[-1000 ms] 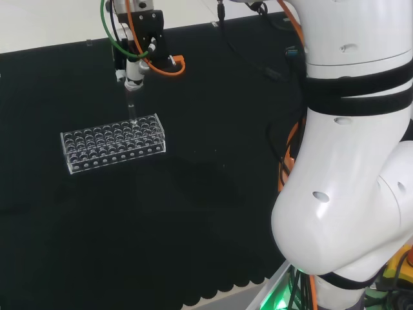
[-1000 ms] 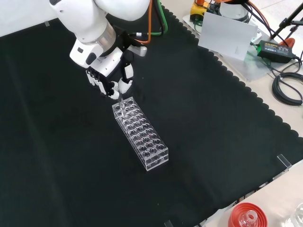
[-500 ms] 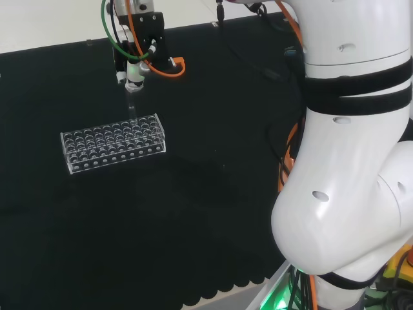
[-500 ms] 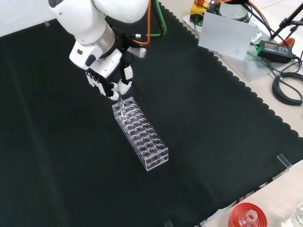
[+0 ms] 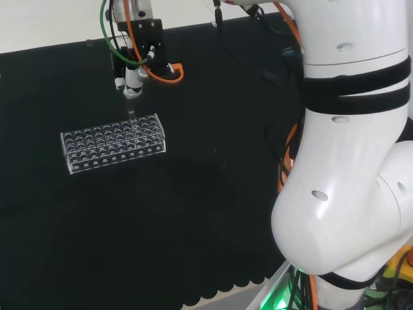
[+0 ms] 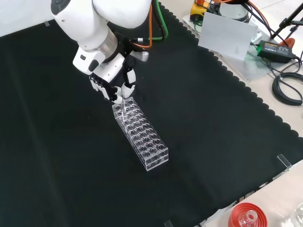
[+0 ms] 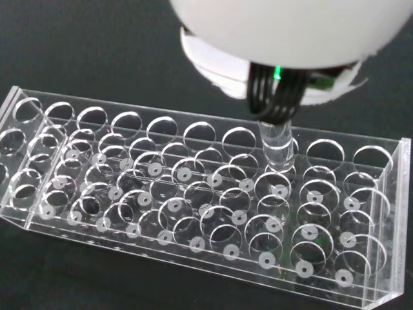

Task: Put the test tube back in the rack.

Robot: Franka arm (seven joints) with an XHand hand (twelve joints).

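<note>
The rack [image 6: 140,138] is a clear block of round holes lying on the black surface [image 6: 213,142]. In the front view the hand [image 6: 115,88] hangs just above the rack's far end, its fingers curled downward round the top of the tube [image 6: 121,105]. The tube is clear glass and hard to pick out there: only a thin pale streak shows between the fingers and the rack's end rows.

In the head view the hand [image 5: 131,82] sits above the rack's [image 5: 113,143] far edge, towards its right end, and the tube [image 5: 131,111] shows as a faint upright line running down from the fingers to the rack top. Black housing and orange and green cables hide most of the hand here.

The wrist view gives the tube [image 7: 277,146] best: it stands upright with its lower part inside a hole in an outer long row of the rack [image 7: 193,206], third hole from one end. How deep it reaches cannot be told, as clear walls overlap. Its top is hidden behind black cables and the blurred white hand [image 7: 290,39]. The other holes look empty.
</note>
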